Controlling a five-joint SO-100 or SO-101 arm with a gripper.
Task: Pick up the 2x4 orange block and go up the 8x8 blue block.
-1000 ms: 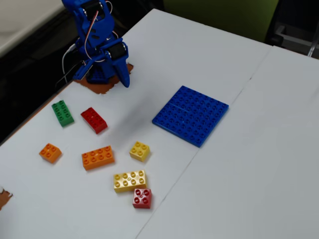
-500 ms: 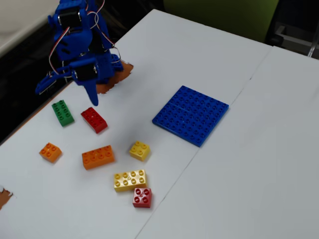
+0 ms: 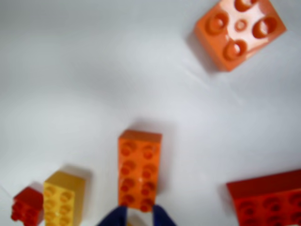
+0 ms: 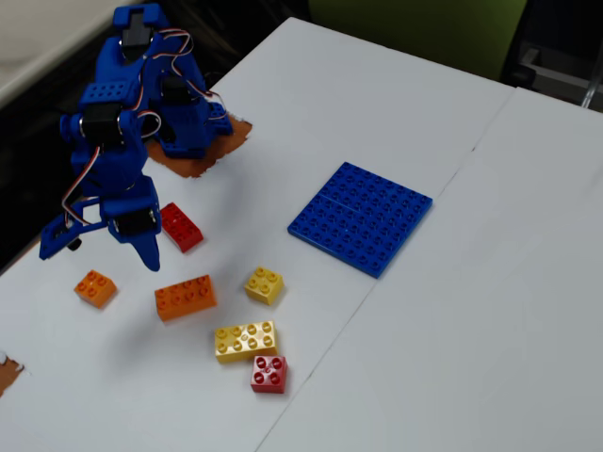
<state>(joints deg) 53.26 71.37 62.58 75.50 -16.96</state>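
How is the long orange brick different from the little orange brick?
The long orange brick has eight studs in two rows; the little orange brick is square with four. The long one lies nearer the yellow bricks; the little one sits apart, toward the table's left edge in the fixed view. The tool's tips point at the long one, not the little one. Both are orange, studs up.

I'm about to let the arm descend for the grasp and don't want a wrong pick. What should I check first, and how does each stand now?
1. Target is the 2x4 orange block, not the small orange brick: ok.
2. gripper lined up with the block in the wrist view: ok.
3. Jaws parted enough to span it: cannot tell.
4. Gripper carrying nothing: ok.
5. Red brick and small yellow brick apart from target: ok.
6. 8x8 blue block bare on top: ok.
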